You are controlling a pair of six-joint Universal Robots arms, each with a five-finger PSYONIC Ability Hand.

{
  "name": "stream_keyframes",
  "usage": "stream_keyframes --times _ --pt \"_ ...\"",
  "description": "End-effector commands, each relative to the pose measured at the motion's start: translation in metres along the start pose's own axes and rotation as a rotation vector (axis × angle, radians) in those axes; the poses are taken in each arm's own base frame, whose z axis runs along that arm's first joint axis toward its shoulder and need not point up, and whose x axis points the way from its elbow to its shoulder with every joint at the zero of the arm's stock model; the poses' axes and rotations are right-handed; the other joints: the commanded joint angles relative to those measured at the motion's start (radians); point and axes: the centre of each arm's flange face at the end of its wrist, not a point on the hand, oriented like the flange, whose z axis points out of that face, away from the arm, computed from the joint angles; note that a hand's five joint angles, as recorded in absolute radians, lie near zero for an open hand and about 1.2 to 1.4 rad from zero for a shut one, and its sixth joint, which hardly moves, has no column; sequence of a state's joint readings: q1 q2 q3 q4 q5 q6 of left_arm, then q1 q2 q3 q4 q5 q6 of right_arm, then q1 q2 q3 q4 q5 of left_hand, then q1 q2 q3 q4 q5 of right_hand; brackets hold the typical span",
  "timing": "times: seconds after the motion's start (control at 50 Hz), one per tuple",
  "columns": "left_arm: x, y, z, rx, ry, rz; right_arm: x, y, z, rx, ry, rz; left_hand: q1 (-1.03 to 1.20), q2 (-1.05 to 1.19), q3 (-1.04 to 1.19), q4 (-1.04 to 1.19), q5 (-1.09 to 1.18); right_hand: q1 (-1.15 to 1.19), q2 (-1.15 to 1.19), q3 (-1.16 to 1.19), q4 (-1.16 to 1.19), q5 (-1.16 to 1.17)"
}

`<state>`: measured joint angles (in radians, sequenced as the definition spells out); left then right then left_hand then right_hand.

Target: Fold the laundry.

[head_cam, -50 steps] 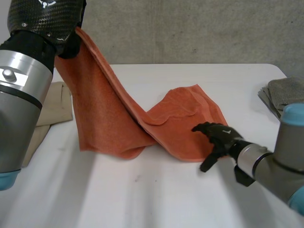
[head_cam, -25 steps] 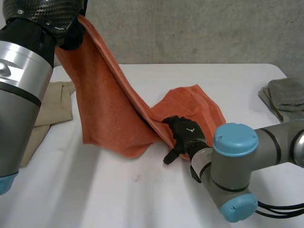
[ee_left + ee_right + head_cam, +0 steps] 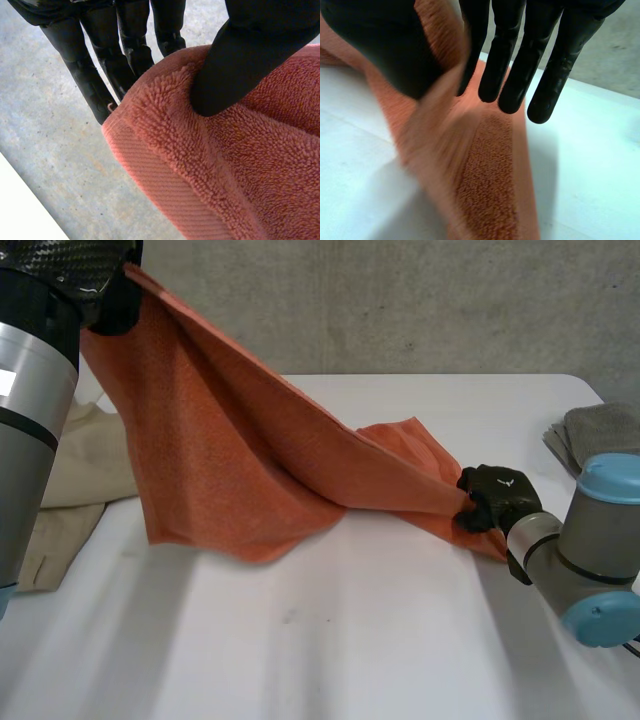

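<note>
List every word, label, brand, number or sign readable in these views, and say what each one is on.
No text can be read.
A small white mark sits on the back of the right hand, too small to read as a letter or logo.
The orange towel, the beige cloth, the grey towels and the table show no tag or print.

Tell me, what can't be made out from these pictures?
Head view, beige cloth: partly behind the left arm.
Head view, grey cloth: runs off the edge.
Head view, table: the lifted orange towel hides the part behind it.
</note>
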<state>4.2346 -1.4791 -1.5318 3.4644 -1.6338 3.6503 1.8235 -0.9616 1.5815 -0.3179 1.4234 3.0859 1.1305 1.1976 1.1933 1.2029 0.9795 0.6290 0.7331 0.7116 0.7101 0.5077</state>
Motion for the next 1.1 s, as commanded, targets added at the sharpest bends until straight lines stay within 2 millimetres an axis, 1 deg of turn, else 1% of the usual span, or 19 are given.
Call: stream_keyframes --times 0.02,0.08,0.14,0.24,0.28,0.38,0.46,0.54,0.62,0.7,0.8,0.84,0.88,0.9,0.94,0.98,1.02,1.04,1.1 --pt "0.001 0.009 -0.002 -0.029 0.008 0.007 0.014 -0.010 -0.004 -0.018 -0.142 -0.012 0.266 0.199 0.203 0.193 0.242 0.767 0.663 0.685 0.686 0.714" --pt "0.003 0.013 -0.004 -0.043 0.018 0.013 0.020 -0.032 -0.014 0.003 -0.163 -0.076 0.266 0.199 0.203 0.193 0.242 0.767 0.663 0.685 0.686 0.714" --pt "0.002 0.021 -0.006 -0.080 0.028 0.027 0.031 -0.085 -0.048 0.012 -0.164 -0.249 0.266 0.199 0.203 0.193 0.242 0.767 0.663 0.685 0.686 0.714" --pt "-0.007 0.039 -0.008 -0.179 0.030 0.053 0.043 -0.129 -0.089 -0.040 -0.134 -0.456 0.266 0.199 0.203 0.193 0.242 0.767 0.663 0.685 0.686 0.714" --pt "-0.010 0.046 -0.011 -0.223 0.036 0.061 0.043 -0.151 -0.114 -0.074 -0.124 -0.602 0.266 0.199 0.203 0.193 0.242 0.767 0.663 0.685 0.686 0.714" --pt "-0.006 0.059 -0.022 -0.338 0.115 0.120 0.036 -0.180 -0.143 -0.061 -0.113 -0.708 0.266 0.199 0.203 0.193 0.242 0.767 0.663 0.685 0.686 0.714" --pt "0.003 0.076 -0.028 -0.411 0.194 0.217 0.032 -0.191 -0.153 -0.035 -0.100 -0.727 0.266 0.199 0.203 0.193 0.242 0.767 0.663 0.685 0.686 0.714" --pt "0.017 0.103 -0.029 -0.472 0.266 0.300 0.034 -0.185 -0.143 -0.070 -0.108 -0.723 0.266 0.199 0.203 0.193 0.242 0.767 0.663 0.685 0.686 0.714" --pt "0.033 0.134 -0.017 -0.506 0.303 0.328 0.025 -0.163 -0.109 -0.165 -0.149 -0.731 0.266 0.199 0.203 0.193 0.242 0.767 0.663 0.685 0.686 0.714" --pt "0.048 0.157 0.009 -0.475 0.289 0.319 0.016 -0.142 -0.063 -0.238 -0.140 -0.757 0.266 0.199 0.203 0.193 0.242 0.767 0.663 0.685 0.686 0.714" --pt "0.054 0.174 0.068 -0.314 0.160 0.305 0.023 -0.151 -0.017 -0.105 -0.047 -0.740 0.266 0.199 0.203 0.193 0.242 0.767 0.663 0.685 0.686 0.714" --pt "0.052 0.169 0.096 -0.197 0.078 0.304 0.028 -0.175 0.001 0.051 0.032 -0.710 0.266 0.199 0.203 0.193 0.242 0.767 0.663 0.685 0.686 0.714" --pt "0.047 0.162 0.113 -0.117 0.012 0.307 0.031 -0.192 0.007 0.153 0.078 -0.699 0.266 0.199 0.203 0.193 0.242 0.767 0.663 0.685 0.686 0.714" --pt "0.044 0.156 0.121 -0.073 -0.025 0.307 0.033 -0.215 0.011 0.278 0.127 -0.681 0.266 0.199 0.203 0.193 0.242 0.767 0.663 0.685 0.686 0.714" --pt "0.032 0.137 0.141 0.052 -0.133 0.303 0.035 -0.239 0.012 0.409 0.177 -0.676 0.266 0.199 0.203 0.193 0.242 0.767 0.663 0.685 0.686 0.714" --pt "0.024 0.122 0.151 0.129 -0.198 0.296 0.038 -0.273 0.007 0.597 0.246 -0.661 0.266 0.199 0.203 0.193 0.242 0.767 0.663 0.685 0.686 0.714" --pt "0.015 0.104 0.160 0.212 -0.265 0.272 0.038 -0.291 0.001 0.701 0.282 -0.651 0.266 0.199 0.203 0.193 0.242 0.767 0.663 0.685 0.686 0.714" --pt "0.013 0.101 0.161 0.233 -0.279 0.258 0.038 -0.309 -0.010 0.791 0.314 -0.644 0.266 0.199 0.203 0.193 0.242 0.767 0.663 0.685 0.686 0.714" --pt "0.009 0.083 0.162 0.292 -0.301 0.174 0.033 -0.325 -0.026 0.865 0.324 -0.633 0.266 0.199 0.203 0.193 0.242 0.767 0.663 0.685 0.686 0.714"
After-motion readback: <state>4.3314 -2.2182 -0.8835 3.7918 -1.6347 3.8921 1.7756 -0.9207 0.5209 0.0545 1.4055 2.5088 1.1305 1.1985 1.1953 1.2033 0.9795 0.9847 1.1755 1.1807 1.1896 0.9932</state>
